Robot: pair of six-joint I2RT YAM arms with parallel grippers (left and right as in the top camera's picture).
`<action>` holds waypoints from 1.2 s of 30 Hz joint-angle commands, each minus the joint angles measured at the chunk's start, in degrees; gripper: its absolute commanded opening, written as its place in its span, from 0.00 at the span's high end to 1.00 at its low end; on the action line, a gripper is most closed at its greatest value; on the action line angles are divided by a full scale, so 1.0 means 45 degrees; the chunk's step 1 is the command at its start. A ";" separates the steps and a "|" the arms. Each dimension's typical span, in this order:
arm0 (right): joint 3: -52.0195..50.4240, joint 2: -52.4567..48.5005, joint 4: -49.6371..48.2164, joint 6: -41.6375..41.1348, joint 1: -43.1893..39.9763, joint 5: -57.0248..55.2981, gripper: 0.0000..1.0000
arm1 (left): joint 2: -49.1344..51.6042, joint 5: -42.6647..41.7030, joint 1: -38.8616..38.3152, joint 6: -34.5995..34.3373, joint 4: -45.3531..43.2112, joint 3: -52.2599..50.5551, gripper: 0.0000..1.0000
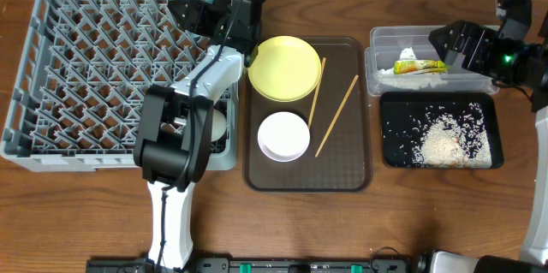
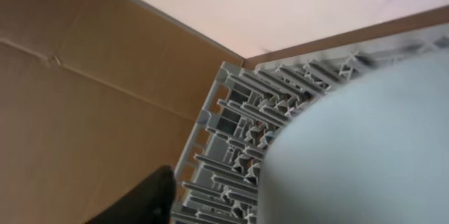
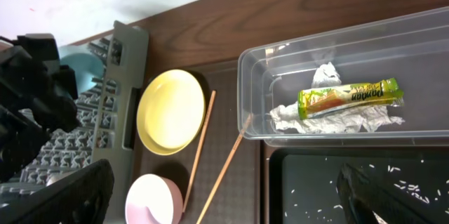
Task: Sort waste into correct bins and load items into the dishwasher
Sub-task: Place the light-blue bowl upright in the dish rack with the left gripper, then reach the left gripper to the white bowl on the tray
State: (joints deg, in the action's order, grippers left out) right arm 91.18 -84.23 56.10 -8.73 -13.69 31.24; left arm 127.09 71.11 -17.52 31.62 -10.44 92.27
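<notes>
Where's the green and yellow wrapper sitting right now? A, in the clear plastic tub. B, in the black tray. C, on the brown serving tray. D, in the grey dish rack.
A: the wrapper lies on crumpled white paper inside the clear tub; the black tray holds rice.

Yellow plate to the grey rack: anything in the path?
Yes. The left arm lies along the dish rack's right edge, directly between the rack and the yellow plate on the brown tray. A straight slide left would hit it. Nothing else visible stands in between.
</notes>
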 commanded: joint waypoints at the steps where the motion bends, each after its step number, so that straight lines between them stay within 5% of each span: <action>1: 0.0131 -0.0015 0.0019 -0.0097 -0.0015 0.0010 0.01 | 0.0005 0.0311 -0.0359 -0.0131 0.0010 -0.0063 0.40; 18: 0.0131 -0.0015 0.0019 -0.0097 -0.0015 0.0010 0.01 | -0.0083 -0.0413 -0.1088 -0.0146 0.0695 -0.0058 0.28; 26: 0.0131 -0.0015 0.0019 -0.0097 -0.0015 0.0005 0.01 | -0.1054 -0.4337 -0.1418 -0.1977 0.3021 0.0005 0.23; 36: 0.0131 -0.0015 0.0024 -0.0097 -0.0015 0.0005 0.01 | -0.4109 -1.1142 -0.1423 -0.7388 0.4940 0.0029 0.21</action>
State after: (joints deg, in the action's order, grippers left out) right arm 91.18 -84.23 56.12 -8.73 -13.69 31.22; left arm 113.97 35.14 -24.01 10.24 10.74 92.18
